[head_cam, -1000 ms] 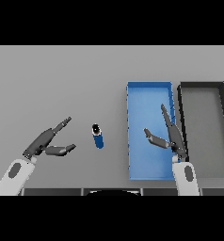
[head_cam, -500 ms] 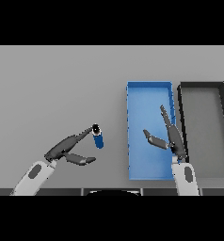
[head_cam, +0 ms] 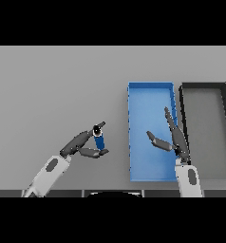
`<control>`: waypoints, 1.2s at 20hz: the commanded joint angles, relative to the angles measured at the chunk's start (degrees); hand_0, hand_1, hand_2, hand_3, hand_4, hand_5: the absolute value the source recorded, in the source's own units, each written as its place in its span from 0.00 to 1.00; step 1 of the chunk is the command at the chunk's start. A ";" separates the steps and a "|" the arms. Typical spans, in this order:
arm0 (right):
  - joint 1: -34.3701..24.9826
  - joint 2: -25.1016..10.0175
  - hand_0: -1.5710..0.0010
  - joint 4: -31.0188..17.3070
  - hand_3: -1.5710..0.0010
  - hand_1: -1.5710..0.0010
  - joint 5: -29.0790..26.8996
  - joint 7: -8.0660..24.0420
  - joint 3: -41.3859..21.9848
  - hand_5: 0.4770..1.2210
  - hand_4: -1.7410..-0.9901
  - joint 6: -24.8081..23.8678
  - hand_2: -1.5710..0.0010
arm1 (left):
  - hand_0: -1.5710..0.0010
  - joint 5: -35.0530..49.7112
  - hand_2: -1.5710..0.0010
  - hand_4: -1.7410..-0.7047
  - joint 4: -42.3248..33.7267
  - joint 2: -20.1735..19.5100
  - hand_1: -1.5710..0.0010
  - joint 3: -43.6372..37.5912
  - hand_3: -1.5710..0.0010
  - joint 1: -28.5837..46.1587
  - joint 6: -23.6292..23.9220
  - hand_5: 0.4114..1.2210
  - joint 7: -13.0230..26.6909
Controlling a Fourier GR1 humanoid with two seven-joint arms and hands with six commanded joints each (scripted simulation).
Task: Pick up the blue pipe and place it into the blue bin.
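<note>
The blue pipe (head_cam: pixel 99 139) stands nearly upright on the grey table (head_cam: pixel 53 90), its dark open end at the top, a little way left of the blue bin (head_cam: pixel 150 90). The left hand (head_cam: pixel 81 144) reaches it from the lower left, fingers along its upper end and thumb under its lower end, so the pipe sits between them in a loose pinch; whether the grip is firm cannot be told. This looks like the grasp being set before lifting. The right hand (head_cam: pixel 174 140) hovers over the blue bin with fingers spread and thumb out, holding nothing, apparently idle. A dark bin (head_cam: pixel 203 86) stands just beside the blue one on the right.
</note>
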State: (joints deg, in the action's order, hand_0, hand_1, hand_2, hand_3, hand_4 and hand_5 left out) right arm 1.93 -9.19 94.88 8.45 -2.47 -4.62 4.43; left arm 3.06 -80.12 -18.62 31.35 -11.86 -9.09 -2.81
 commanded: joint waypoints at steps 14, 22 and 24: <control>0.37 -0.65 1.00 -0.19 1.00 1.00 0.71 -0.83 0.14 0.11 0.75 -0.14 1.00 | 0.30 3.81 0.21 0.15 3.40 8.89 0.24 0.54 0.24 0.10 -0.35 0.82 -4.06; -0.44 0.09 1.00 -1.61 1.00 1.00 2.01 -0.91 -0.43 0.10 0.77 -1.01 1.00 | 0.05 0.99 0.03 0.24 1.23 9.09 0.04 0.85 0.04 0.00 1.48 0.97 -7.98; 0.09 0.11 1.00 -0.85 1.00 1.00 1.93 -0.37 -0.42 0.10 0.78 -1.05 1.00 | 0.03 1.78 0.02 0.25 -1.47 10.46 0.03 0.69 0.03 -0.45 1.28 0.98 -9.47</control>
State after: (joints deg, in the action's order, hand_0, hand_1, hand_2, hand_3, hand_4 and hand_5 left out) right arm 2.01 -9.07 94.02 10.38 -2.73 -5.04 3.38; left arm 4.81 -81.63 -8.12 32.04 -12.36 -7.88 -12.56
